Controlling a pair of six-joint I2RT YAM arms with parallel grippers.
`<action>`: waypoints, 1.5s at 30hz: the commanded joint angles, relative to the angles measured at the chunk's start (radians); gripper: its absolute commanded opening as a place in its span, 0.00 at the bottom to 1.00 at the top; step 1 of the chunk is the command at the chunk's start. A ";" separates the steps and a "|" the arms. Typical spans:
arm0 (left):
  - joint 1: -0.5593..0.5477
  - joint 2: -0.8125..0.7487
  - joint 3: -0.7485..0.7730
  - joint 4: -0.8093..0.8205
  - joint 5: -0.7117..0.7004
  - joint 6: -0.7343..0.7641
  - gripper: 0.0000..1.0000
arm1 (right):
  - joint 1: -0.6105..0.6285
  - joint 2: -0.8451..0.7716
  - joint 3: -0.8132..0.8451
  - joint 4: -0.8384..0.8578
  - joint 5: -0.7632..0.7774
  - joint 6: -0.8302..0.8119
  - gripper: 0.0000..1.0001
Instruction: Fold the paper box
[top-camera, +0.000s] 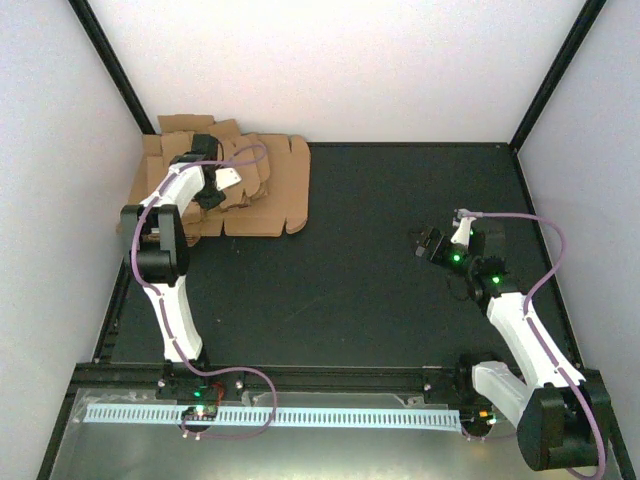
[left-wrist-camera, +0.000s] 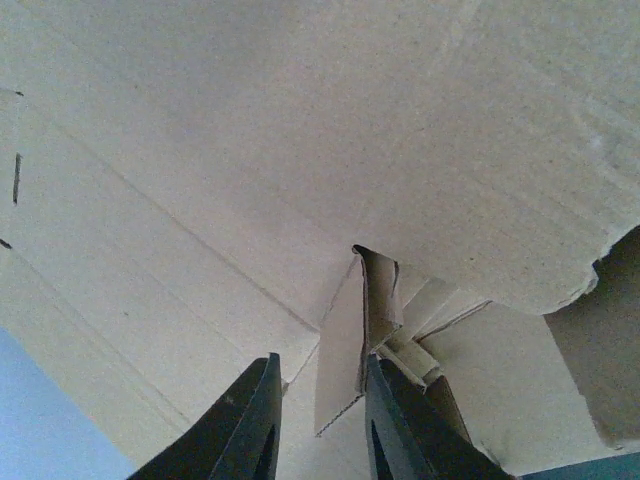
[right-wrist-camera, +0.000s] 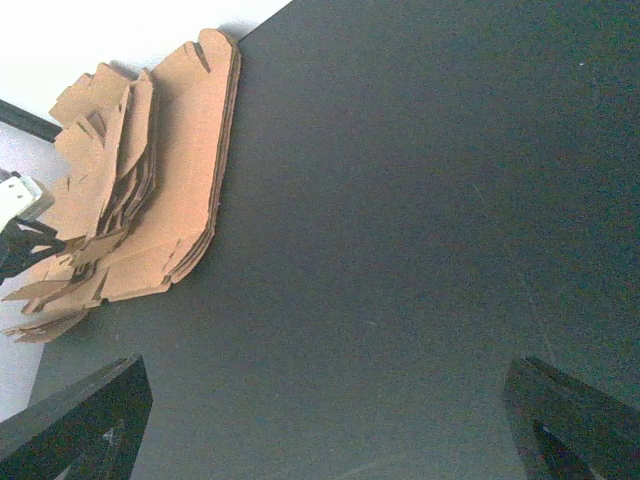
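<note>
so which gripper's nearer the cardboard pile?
Left. The left gripper is down on the pile, fingers either side of a raised tab. The right gripper hangs open over the mat, far to the pile's right.

A pile of plain brown die-cut cardboard sheets (top-camera: 262, 195) fills the upper left of the top view, on a matte black tabletop (top-camera: 380, 280). White walls (top-camera: 340, 60) meet at black frame posts (top-camera: 108, 62). The left arm (top-camera: 178, 310) and right arm (top-camera: 525, 335) are white with black joints, and each trails a purple cable (top-camera: 134, 262). Green lights (top-camera: 457, 259) glow at centre right. A white slotted strip (top-camera: 300, 416) crosses the bottom over a grey metal ledge (top-camera: 300, 455). In the left wrist view the cardboard looks pale tan with faint parallel ribbing. At the bottom are the black fingers (left-wrist-camera: 250, 425) of the left gripper (left-wrist-camera: 320, 365), and a pale blue patch (left-wrist-camera: 50, 410) sits lower left.
</note>
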 joint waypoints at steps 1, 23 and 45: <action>0.009 -0.012 0.009 -0.001 0.004 0.002 0.26 | 0.005 -0.010 0.013 0.008 -0.002 -0.001 1.00; -0.002 -0.016 0.068 -0.061 0.037 -0.021 0.01 | 0.005 -0.017 0.021 -0.003 0.006 -0.004 1.00; -0.472 -0.401 0.064 -0.288 -0.190 -0.318 0.02 | 0.005 -0.046 0.046 -0.032 0.032 0.015 1.00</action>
